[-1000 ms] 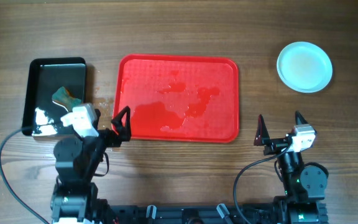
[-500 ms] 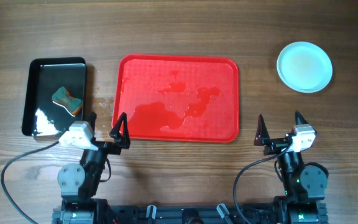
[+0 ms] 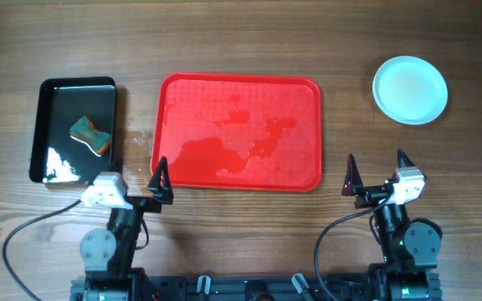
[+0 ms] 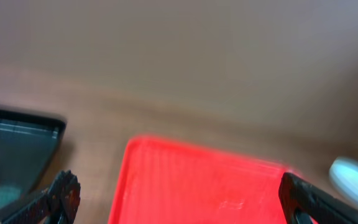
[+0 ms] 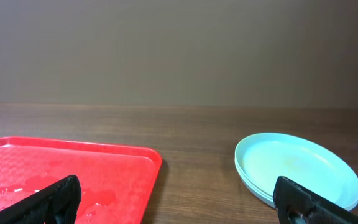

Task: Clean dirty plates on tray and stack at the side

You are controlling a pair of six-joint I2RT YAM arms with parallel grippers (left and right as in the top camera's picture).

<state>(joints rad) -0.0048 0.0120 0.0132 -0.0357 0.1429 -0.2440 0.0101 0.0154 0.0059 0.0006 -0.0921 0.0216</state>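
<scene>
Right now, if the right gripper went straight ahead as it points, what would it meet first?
Can't tell if it would meet anything. The stacked plates are in line with the right gripper's right side; its centre line runs over bare table between them and the tray. Height is unclear; it might pass above.

Black two-fingered left gripper (image 3: 141, 177) with tapering, pointed fingers (image 3: 161, 171); white boxy camera housing (image 3: 105, 191) on the wrist. Beneath, a round grey-black joint motor (image 3: 99, 247) and a thin black cable (image 3: 11, 234) in a wide loop. Same build for the black right gripper (image 3: 376, 167): white wrist block (image 3: 407, 184), dark round joint (image 3: 417, 238) with a small green light, thin black curved lead (image 3: 316, 247). Up close from the right wrist, matte black fingertips (image 5: 55, 198) with blunt edges.
</scene>
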